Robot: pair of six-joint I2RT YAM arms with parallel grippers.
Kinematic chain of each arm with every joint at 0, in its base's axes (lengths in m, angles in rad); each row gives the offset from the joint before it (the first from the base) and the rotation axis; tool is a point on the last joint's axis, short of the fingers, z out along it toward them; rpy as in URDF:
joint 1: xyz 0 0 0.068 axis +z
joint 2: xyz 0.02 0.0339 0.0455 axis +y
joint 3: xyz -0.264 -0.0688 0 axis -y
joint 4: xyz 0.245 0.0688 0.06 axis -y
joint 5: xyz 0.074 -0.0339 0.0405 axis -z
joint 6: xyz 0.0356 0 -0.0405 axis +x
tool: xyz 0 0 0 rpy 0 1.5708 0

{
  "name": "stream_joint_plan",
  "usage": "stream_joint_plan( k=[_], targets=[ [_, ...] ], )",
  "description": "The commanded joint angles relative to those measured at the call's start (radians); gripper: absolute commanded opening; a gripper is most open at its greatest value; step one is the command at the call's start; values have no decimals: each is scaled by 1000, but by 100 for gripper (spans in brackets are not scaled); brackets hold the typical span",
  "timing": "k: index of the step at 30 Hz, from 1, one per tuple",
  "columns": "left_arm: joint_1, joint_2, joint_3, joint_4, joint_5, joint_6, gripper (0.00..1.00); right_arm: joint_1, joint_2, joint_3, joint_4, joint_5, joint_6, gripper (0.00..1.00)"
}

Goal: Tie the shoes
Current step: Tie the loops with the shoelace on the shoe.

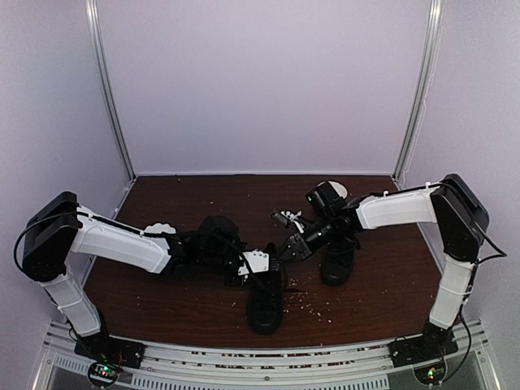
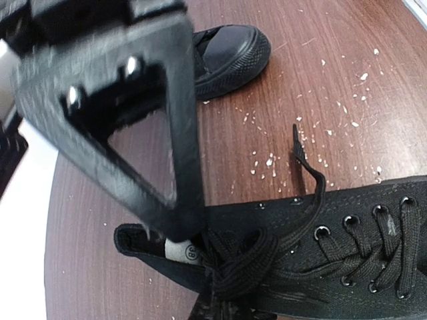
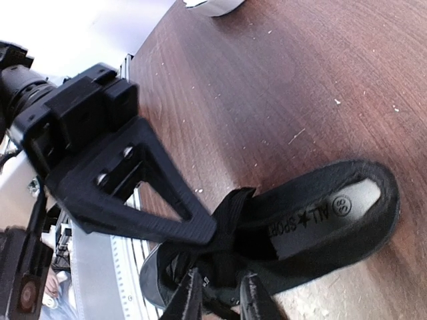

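I have the left gripper (image 1: 258,264) and right gripper (image 1: 291,246) meeting over the near shoe (image 1: 266,301) at its collar. The second shoe (image 1: 338,258) is just to the right. The left finger (image 2: 183,167) has its tip at the collar, by the bunched laces (image 2: 237,267). Each wrist view shows one finger clearly (the rest is cropped), but the left gripper is shut and the right one slightly open; I cannot tell what either holds.

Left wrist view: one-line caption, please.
Left gripper fingertip at the heel of a black sneaker, bunched laces beside it; second sneaker behind.

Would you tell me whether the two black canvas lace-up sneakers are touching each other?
Apart. The left wrist view shows bare brown wooden table between the near black canvas sneaker and the far black canvas sneaker.
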Motion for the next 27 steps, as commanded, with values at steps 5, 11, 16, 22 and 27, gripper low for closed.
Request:
stream_joint_plan(
  k=[5, 11, 16, 22, 27],
  targets=[
    [-6, -5, 26, 36, 5, -79, 0, 1, -149, -111, 104, 33, -42, 27],
    [-3, -6, 35, 57, -3, -159, 0, 58, -191, -234, 358, 94, 21, 36],
    [4, -1, 37, 61, 2, -202, 0, 70, -169, -259, 483, 96, 77, 36],
    [17, 5, 42, 75, 30, -256, 0, 78, -138, -299, 608, 80, 143, 33],
    [20, 8, 39, 84, 43, -273, 0, 87, -112, -291, 607, 90, 146, 31]
  ],
)
